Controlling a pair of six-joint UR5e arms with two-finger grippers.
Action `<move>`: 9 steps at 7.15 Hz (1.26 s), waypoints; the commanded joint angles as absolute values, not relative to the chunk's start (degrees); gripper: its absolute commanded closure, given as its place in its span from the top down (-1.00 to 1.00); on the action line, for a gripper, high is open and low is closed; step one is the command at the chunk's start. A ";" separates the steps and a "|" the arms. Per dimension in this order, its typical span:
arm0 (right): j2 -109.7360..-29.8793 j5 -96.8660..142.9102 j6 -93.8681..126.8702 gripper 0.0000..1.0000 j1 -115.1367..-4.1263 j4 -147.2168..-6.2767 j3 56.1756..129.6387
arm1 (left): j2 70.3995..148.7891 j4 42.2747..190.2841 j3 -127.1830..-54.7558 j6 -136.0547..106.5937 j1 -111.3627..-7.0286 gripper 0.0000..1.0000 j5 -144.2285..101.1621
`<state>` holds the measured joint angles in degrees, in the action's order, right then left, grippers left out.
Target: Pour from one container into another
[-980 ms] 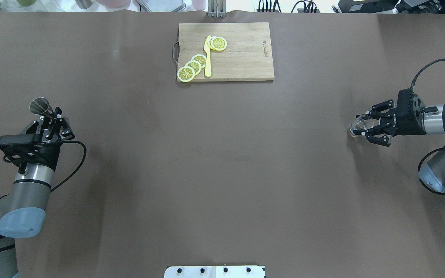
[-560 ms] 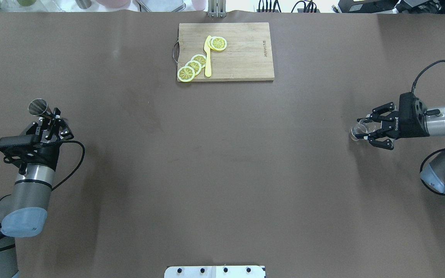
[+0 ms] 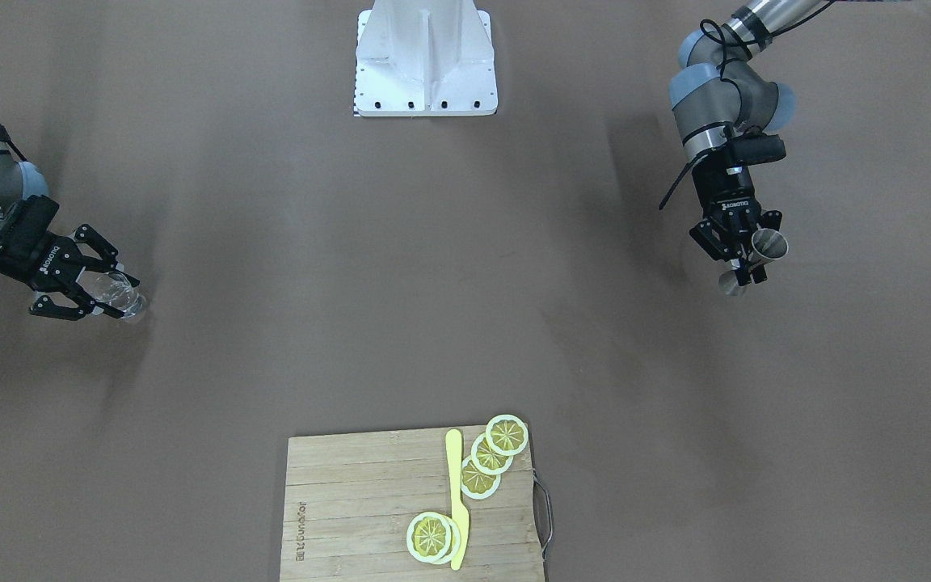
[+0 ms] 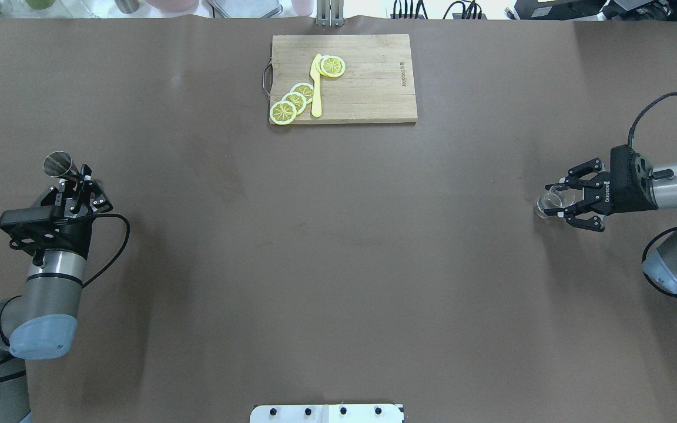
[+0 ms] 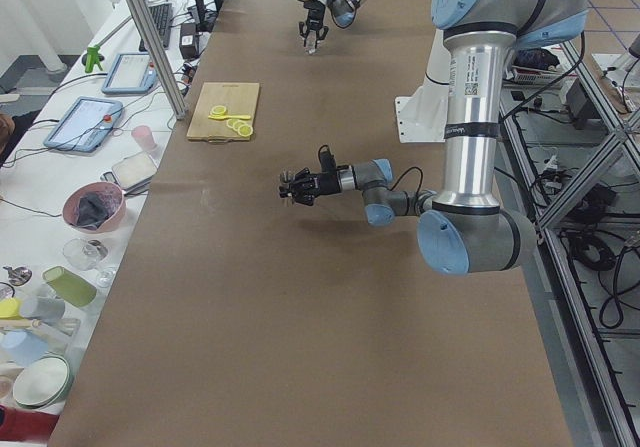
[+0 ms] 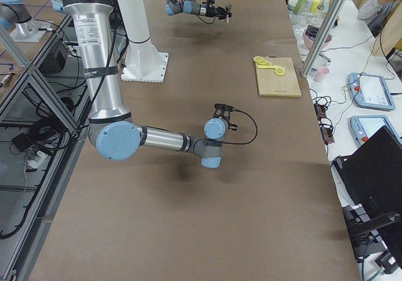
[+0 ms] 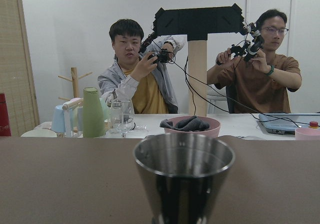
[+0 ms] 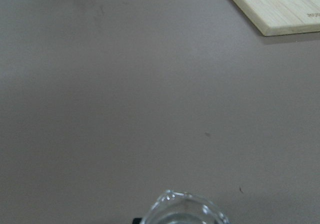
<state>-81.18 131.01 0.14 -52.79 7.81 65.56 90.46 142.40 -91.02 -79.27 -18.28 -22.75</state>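
Jaws of the left end effector (image 4: 79,175) are clamping a grey hourglass steel jigger (image 4: 58,163). The right end effector (image 4: 556,203) is apparently gripping a clear faceted tumbler (image 4: 545,203).

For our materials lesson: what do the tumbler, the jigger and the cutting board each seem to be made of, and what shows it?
Tumbler: clear glass, probably; see-through walls, bright rim glints.
Jigger: polished metal, likely steel; grey with mirror-like reflections.
Cutting board: pale wood, perhaps bamboo; strip grain, matte.
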 commanded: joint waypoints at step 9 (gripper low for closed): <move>-81.12 130.61 0.53 0.59 -52.82 8.00 65.57 | 94.22 134.32 -87.01 -87.88 -18.02 -1.00 -18.99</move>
